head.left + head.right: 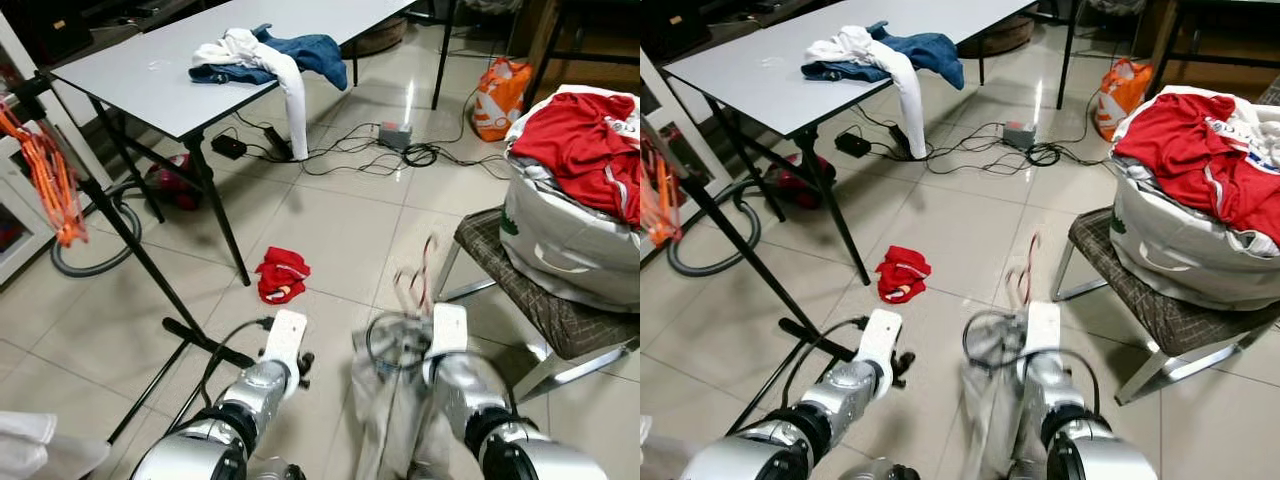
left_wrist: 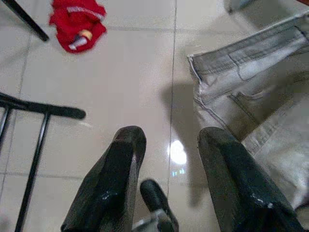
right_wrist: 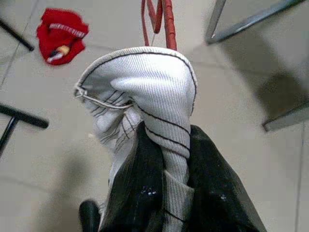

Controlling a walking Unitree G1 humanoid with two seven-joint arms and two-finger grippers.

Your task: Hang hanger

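Hanger (image 3: 158, 19), red, is held out from the right claw (image 3: 166, 159), which is clamped on a striped white garment (image 3: 145, 92) wrapped over it; its long axis points away toward the chair (image 1: 540, 300). The left claw (image 2: 171, 159) is spread wide above the tiled floor (image 1: 340, 230). Clothes (image 1: 270, 55) are piled on the grey table (image 1: 130, 80).

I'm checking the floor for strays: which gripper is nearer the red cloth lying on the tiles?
Left. The left gripper hangs open just below and slightly right of the red cloth. The right gripper, shut on a grey garment, is farther to the right.
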